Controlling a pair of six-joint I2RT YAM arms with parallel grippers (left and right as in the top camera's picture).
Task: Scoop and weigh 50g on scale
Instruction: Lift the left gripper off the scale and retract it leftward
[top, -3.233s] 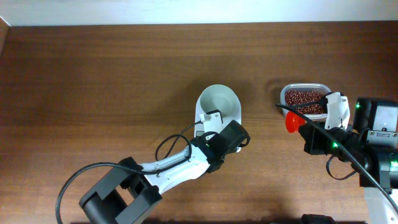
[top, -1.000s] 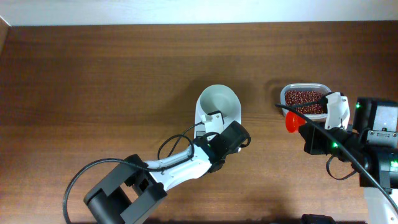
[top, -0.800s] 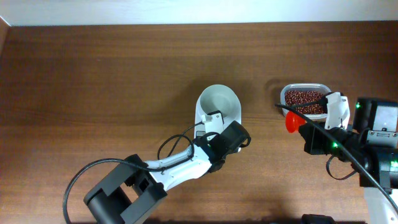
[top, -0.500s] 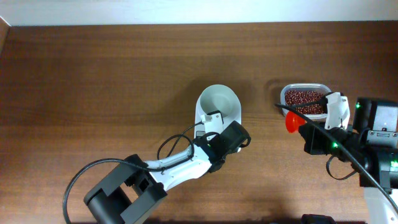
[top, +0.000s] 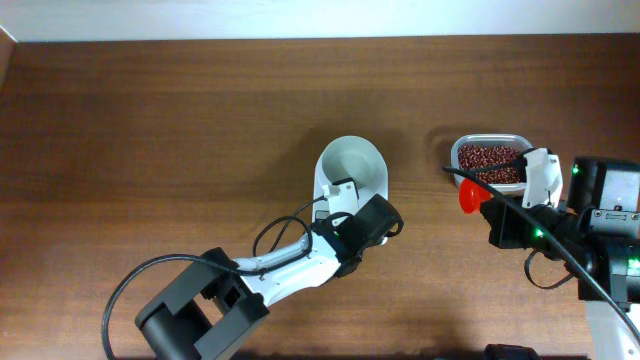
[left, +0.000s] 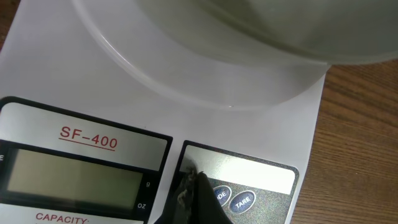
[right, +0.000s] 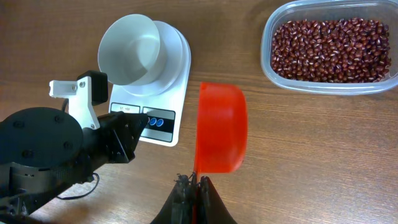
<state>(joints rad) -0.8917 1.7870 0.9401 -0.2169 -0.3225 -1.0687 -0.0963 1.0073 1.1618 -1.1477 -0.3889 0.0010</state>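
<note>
Currently beans (right: 328, 42) sit in the tub (right: 323, 88); scale (right: 171, 81) bowl (right: 130, 53) and scoop (right: 221, 127) are empty. Clamped on scoop: right gripper (right: 193, 182) jaws; left gripper (left: 191, 180) jaws together.

left arm (top: 288, 268) stretches from the near-left corner slantwise toward the middle, wrist low, its pincer (left: 192, 182) shut tight with the tips pressed together. right arm (top: 600, 215) sits bunched at the right edge, its pincer (right: 193, 182) clamped on the handle of an orange scoop (right: 221, 127).
</note>
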